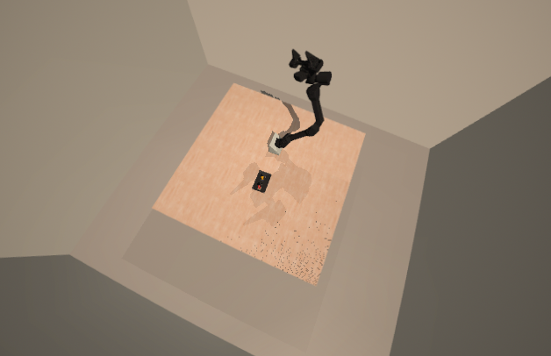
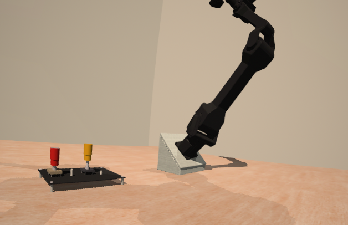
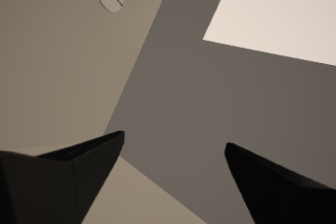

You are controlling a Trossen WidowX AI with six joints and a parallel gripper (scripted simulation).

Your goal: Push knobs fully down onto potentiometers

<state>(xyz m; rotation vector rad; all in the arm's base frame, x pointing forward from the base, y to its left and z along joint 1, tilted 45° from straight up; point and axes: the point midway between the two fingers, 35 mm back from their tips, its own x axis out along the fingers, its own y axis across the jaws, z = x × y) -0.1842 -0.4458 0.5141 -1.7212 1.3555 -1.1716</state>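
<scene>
The black circuit board (image 1: 266,183) (image 2: 108,176) stands level on short legs. The red knob (image 1: 259,187) (image 2: 55,156) is upright above the tan potentiometer (image 2: 55,172), with a short piece of grey shaft showing between them. The yellow knob (image 1: 262,177) (image 2: 87,152) is upright above the dark potentiometer (image 2: 88,171), with a longer piece of shaft showing. Both potentiometers sit on the board. My gripper (image 1: 299,51) (image 3: 175,142) is open and empty, raised high and well away from the board. Its fingers are out of view in the exterior view.
A pale wedge-shaped block (image 1: 273,149) (image 2: 168,159) carries the arm's base on the table (image 1: 202,175) (image 2: 216,199). Two pale posts, one taller (image 2: 71,172) and one shorter (image 2: 101,172), stand on the board near the potentiometers. The wrist view shows only walls, ceiling and a bright panel (image 3: 282,30).
</scene>
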